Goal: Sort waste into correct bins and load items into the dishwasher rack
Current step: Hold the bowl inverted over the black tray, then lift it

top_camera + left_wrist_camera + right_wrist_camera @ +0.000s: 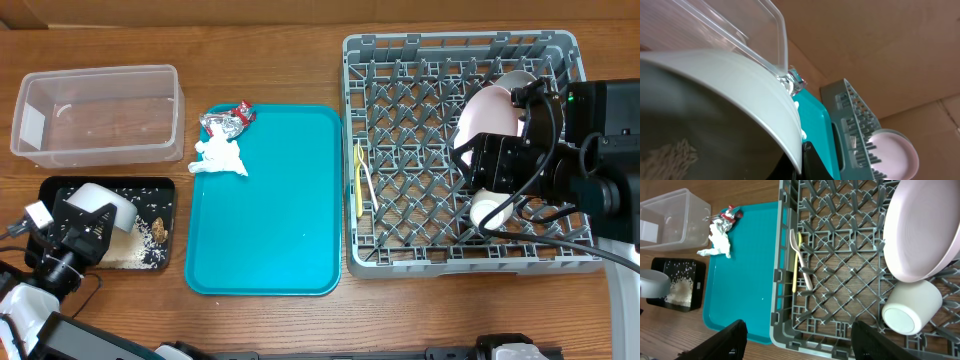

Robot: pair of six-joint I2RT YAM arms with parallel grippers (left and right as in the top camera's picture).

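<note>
My left gripper (85, 225) is shut on the rim of a greyish-white bowl (105, 205), held tilted over the black tray (60, 188). Rice grains (125, 245) and a brown scrap (160, 228) lie in that tray. In the left wrist view the bowl (735, 85) fills the lower left of the frame, with the jaw (812, 162) on its edge. The foil wrapper (228, 120) and napkin (220, 155) lie on the teal tray's far left corner. The rack (400, 250) holds the pink plate (488, 115), a pale bowl (520, 80), the white cup (490, 208), the yellow spoon (358, 185) and the fork (802, 265). My right gripper (800, 345) is open and empty above the rack.
The clear tub (100, 115) stands behind the black tray and looks empty. The teal tray (270, 220) lies between the bins and the rack. The right arm's body covers the rack's right side. Brown cardboard lies at the table's far edge.
</note>
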